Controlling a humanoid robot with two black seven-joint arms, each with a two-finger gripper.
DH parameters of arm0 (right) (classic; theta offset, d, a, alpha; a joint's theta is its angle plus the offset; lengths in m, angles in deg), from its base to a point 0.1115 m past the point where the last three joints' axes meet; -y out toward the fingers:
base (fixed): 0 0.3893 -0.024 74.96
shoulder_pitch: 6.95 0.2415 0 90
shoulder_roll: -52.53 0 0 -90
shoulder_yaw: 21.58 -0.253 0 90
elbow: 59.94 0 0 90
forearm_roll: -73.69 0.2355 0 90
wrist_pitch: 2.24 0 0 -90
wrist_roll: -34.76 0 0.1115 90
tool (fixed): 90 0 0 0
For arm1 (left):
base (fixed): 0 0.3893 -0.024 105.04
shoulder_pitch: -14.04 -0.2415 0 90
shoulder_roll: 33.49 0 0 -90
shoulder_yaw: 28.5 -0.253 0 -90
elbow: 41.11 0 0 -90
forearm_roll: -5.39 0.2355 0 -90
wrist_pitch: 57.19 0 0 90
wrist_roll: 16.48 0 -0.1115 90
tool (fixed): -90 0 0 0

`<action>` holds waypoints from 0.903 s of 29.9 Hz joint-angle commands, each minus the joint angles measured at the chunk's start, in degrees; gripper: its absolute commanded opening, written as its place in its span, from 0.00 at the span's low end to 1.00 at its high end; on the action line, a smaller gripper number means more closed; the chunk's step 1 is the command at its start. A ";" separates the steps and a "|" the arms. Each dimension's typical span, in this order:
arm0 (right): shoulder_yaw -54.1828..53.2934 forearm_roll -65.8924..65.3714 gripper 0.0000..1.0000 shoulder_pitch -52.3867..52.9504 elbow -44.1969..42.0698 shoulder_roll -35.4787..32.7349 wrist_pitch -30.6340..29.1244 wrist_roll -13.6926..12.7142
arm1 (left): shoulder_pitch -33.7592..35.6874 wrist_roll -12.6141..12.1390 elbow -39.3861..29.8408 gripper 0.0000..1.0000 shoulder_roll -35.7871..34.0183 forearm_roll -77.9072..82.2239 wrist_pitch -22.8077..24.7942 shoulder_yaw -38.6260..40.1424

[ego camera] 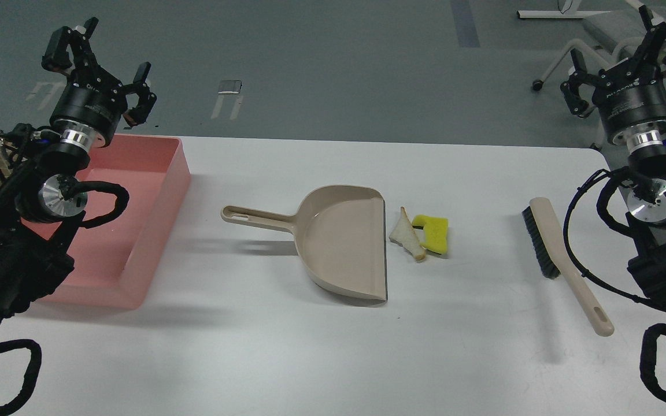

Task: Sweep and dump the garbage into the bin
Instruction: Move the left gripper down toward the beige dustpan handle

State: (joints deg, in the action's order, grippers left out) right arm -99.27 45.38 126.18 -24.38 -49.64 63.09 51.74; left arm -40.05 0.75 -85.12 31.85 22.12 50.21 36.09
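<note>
Our left arm point(15, 231) hides the near-left part of the pink bin point(154, 190), and both our arms run off the picture's edges.

Bin point(159, 231) at left, dustpan point(341, 242) mid-table, garbage point(420, 232) just right of it, brush point(564, 260) farther right

No legible text found. Faint lettering on the left gripper point(103, 74) and right gripper point(626, 65) bodies is too small to read.
</note>
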 commanded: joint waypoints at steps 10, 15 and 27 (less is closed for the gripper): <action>0.26 -0.08 1.00 -1.12 0.39 -0.05 0.06 0.60 | -2.41 -0.01 -9.31 0.97 -0.64 0.76 1.40 -4.11; 0.18 -0.08 1.00 -2.18 0.57 -0.05 0.06 0.60 | -7.87 2.63 -21.80 0.88 -6.27 1.73 0.53 -5.35; -0.18 -0.08 1.00 -4.90 0.83 -1.46 0.24 0.78 | -23.33 2.02 -45.45 0.90 -10.67 4.70 -5.89 -5.79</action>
State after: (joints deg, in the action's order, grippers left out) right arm -99.35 45.29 121.94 -23.56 -50.98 63.29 52.49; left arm -59.29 3.11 -125.63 22.34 24.68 44.46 30.39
